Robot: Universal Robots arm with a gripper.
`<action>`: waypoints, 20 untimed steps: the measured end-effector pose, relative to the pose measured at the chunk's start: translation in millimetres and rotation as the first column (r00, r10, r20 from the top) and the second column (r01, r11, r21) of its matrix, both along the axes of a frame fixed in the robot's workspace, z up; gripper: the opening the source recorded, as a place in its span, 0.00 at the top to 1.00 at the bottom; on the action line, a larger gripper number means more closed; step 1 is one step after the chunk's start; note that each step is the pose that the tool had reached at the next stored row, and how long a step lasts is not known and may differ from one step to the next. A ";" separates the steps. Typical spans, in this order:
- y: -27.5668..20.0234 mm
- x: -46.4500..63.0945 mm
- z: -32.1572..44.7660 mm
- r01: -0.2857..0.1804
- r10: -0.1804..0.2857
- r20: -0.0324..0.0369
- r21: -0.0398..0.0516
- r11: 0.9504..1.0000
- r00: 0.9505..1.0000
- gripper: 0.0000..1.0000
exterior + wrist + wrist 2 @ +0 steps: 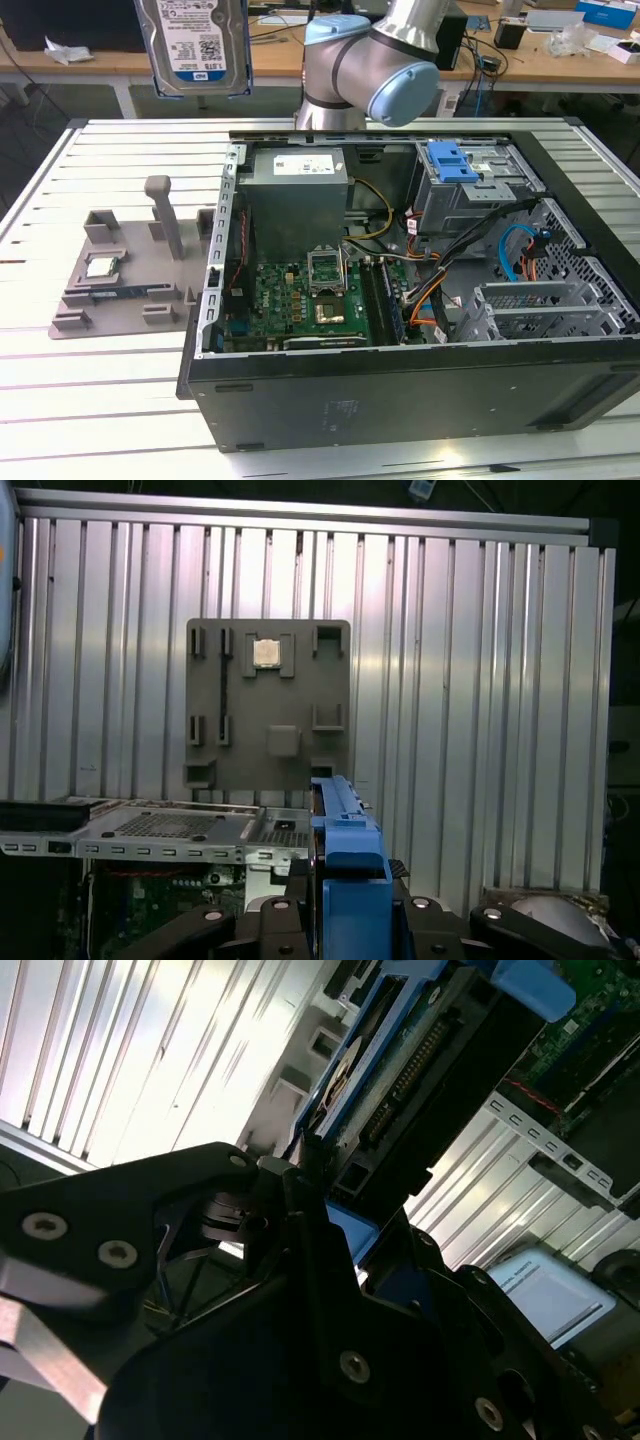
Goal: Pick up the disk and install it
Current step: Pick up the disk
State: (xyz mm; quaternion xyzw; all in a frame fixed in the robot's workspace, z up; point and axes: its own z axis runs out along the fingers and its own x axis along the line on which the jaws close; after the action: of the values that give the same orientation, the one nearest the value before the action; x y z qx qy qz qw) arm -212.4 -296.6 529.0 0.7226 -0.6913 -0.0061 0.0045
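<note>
Disk [190, 45], a silver-grey metal box in a blue plastic frame, hangs up high, just off the side of the open black metal computer case [400, 390]. My hand [350, 905] pinches it. I think I should grip tight and keep it straight, no wobbling.

Arm [345, 70] at 12 o'clock in the exterior view: brushed silver tube sections, grey rounded joint housings, pale blue end caps [402, 96]. Gripper [305, 1175] in the second wrist view: matte black, built of flat angular plates and linkage bars. Small silver round-head screws [117, 1253] sunk into the plates. Thin dark wires [168, 1260] inside the linkage gap.
</note>
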 end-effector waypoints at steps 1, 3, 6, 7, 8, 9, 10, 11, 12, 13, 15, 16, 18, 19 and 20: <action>0.0 4.9 0.0 0.000 0.000 0.000 0.000 1.000 1.000 0.63; 0.0 9.7 0.0 0.000 0.000 0.000 0.000 1.000 1.000 0.63; 0.0 20.3 0.0 0.000 0.000 0.000 0.000 1.000 1.000 0.63; 0.0 23.3 0.0 0.000 0.000 0.000 0.000 1.000 1.000 0.63; 0.1 27.2 0.0 0.000 0.000 0.000 0.000 1.000 1.000 0.63; 0.1 31.3 0.0 0.000 0.000 0.000 0.000 1.000 1.000 0.63; 0.1 36.2 0.0 0.000 0.000 0.000 0.000 1.000 1.000 0.63; 0.1 38.6 0.0 0.000 0.000 0.000 0.000 1.000 1.000 0.63; 0.1 41.0 0.0 0.000 0.000 0.000 0.000 1.000 1.000 0.63; 0.1 43.9 0.0 0.000 0.000 0.000 0.000 1.000 1.000 0.63; 0.2 48.4 0.0 0.000 0.000 0.000 0.000 1.000 1.000 0.63; 0.2 50.7 0.0 0.000 0.000 0.000 0.000 1.000 1.000 0.63; 0.2 56.3 0.0 0.000 0.000 0.000 0.000 1.000 1.000 0.63; 0.2 59.3 0.0 0.000 0.000 0.000 0.000 1.000 1.000 0.63; 0.2 61.6 0.0 0.000 0.000 0.000 0.000 1.000 1.000 0.63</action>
State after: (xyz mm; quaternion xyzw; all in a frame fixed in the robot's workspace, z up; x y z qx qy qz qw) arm -150.8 -296.4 529.0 0.7225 -0.6913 -0.0060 0.0045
